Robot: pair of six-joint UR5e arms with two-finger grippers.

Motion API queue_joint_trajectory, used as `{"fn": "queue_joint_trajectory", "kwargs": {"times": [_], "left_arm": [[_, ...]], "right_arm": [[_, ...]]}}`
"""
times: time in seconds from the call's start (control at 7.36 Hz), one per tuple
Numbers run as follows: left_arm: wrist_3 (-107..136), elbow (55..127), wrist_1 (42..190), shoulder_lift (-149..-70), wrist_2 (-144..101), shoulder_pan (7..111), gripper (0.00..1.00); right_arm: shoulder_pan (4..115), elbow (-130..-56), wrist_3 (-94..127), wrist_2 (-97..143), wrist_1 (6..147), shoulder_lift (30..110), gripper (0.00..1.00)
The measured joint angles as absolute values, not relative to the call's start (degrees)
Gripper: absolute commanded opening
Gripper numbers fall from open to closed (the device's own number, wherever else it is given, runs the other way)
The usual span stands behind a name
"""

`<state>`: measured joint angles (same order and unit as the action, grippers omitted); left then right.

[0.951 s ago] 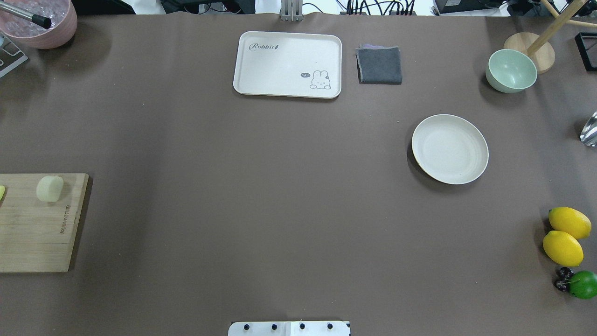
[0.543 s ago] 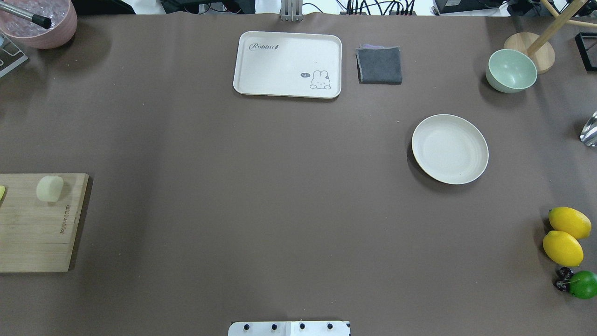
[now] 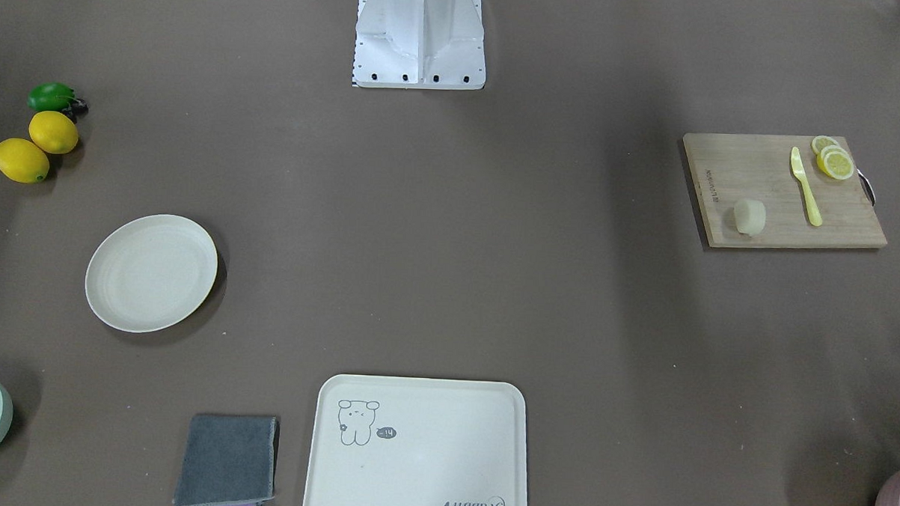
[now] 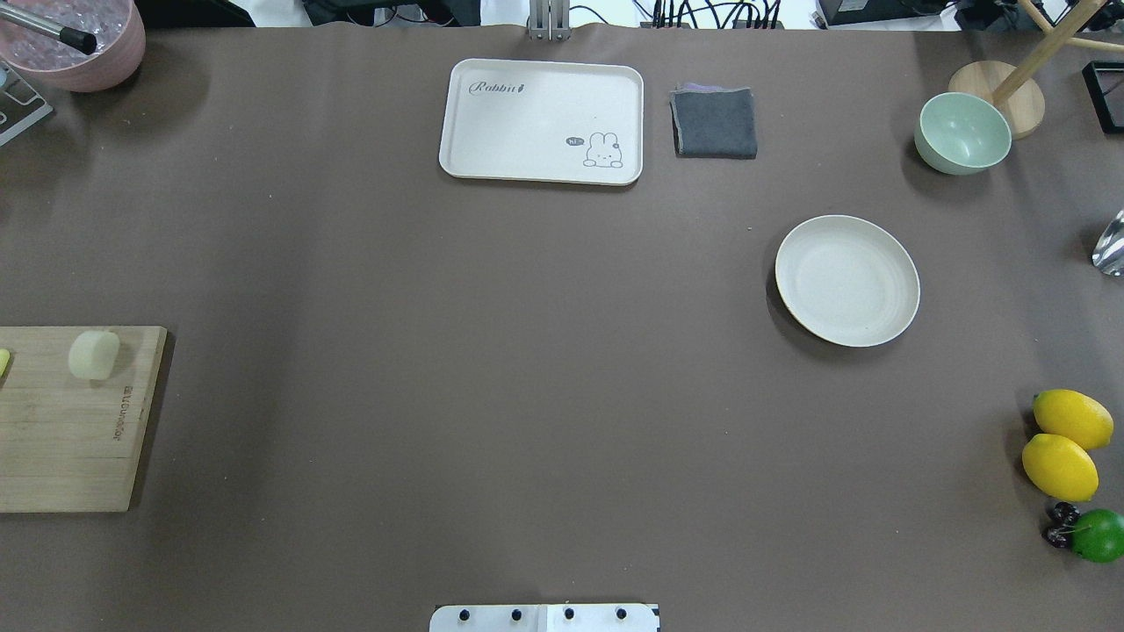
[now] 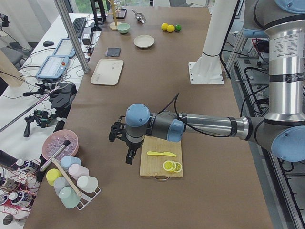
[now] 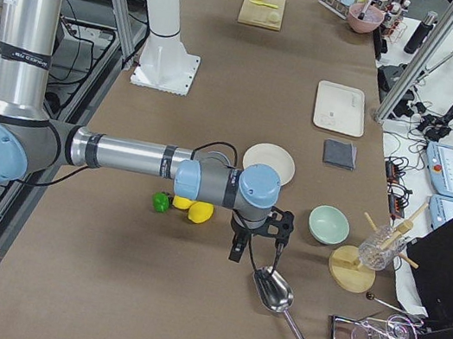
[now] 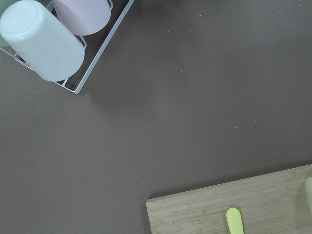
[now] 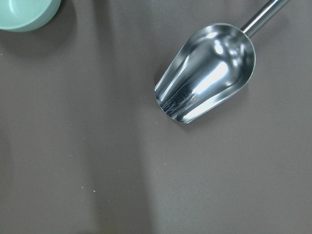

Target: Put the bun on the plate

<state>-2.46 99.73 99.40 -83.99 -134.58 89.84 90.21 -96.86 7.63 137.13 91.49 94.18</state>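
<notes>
The bun point(image 4: 94, 355) lay on the board point(image 4: 61, 439) at the left edge of the tabletop point(image 4: 527, 395), nearest our left gripper point(image 5: 128, 153), which was wide open.

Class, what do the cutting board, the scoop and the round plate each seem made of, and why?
The cutting board: wood or bamboo, matte; visible grain strips. The scoop: polished metal; mirror-like reflections. The plate: matte cream, likely plastic or ceramic; no gloss, unclear.

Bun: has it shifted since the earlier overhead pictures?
No. The bun sits in the same spot near the far edge of the cutting board, which has not moved either.
</notes>
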Motion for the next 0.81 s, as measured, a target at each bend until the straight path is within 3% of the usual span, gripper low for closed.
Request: {"fn": "queue_joint_trajectory", "kwargs": {"times": [0.81], "left_arm": [[-2.63, 97.33, 106.93, -84.0, -134.56, 90.55, 0.98]], "right_arm": [[90.18, -96.86, 7.64, 137.15, 91.49, 94.3, 1.0]]}}
